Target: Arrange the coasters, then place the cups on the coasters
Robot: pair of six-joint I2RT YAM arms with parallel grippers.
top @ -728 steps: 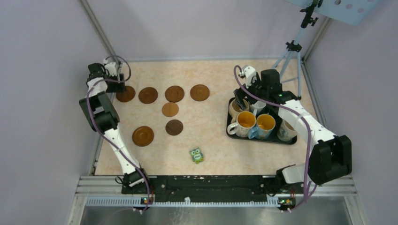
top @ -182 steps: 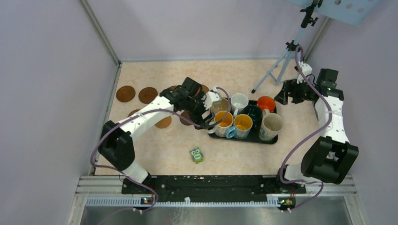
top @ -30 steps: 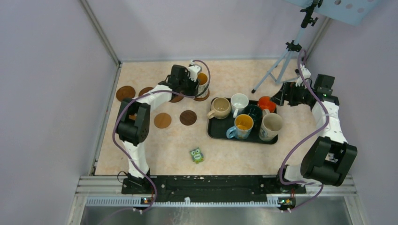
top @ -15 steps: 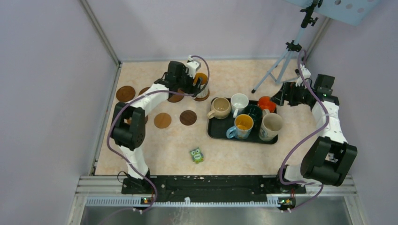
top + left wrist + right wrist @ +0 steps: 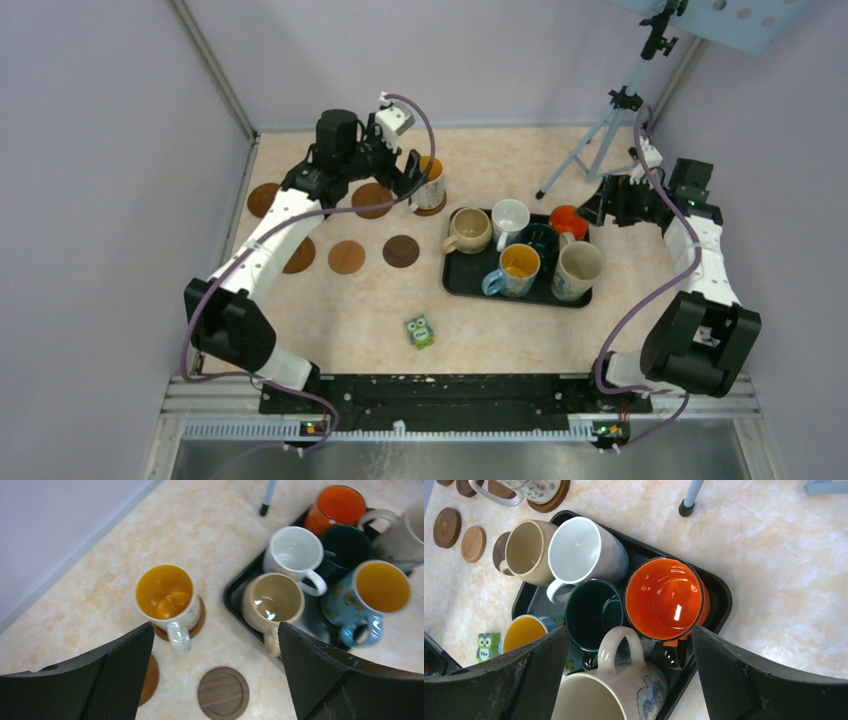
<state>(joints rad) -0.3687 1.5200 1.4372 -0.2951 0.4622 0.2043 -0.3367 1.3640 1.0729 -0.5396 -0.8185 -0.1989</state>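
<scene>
Mug (image 5: 167,596) centred on coaster (image 5: 197,625), rim showing; left gripper (image 5: 215,630) wide, apart.

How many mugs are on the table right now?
7. A lone mug sits on a coaster left of the tray. Six stand in the tray: beige mug, white mug, green mug, orange mug, blue mug, cream mug. None seems hidden.

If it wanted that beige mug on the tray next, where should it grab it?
The beige mug stands upright, its handle jutting past the tray edge, the white mug crowding its other side. So probably from above, pinching the rim beside the handle.
</scene>
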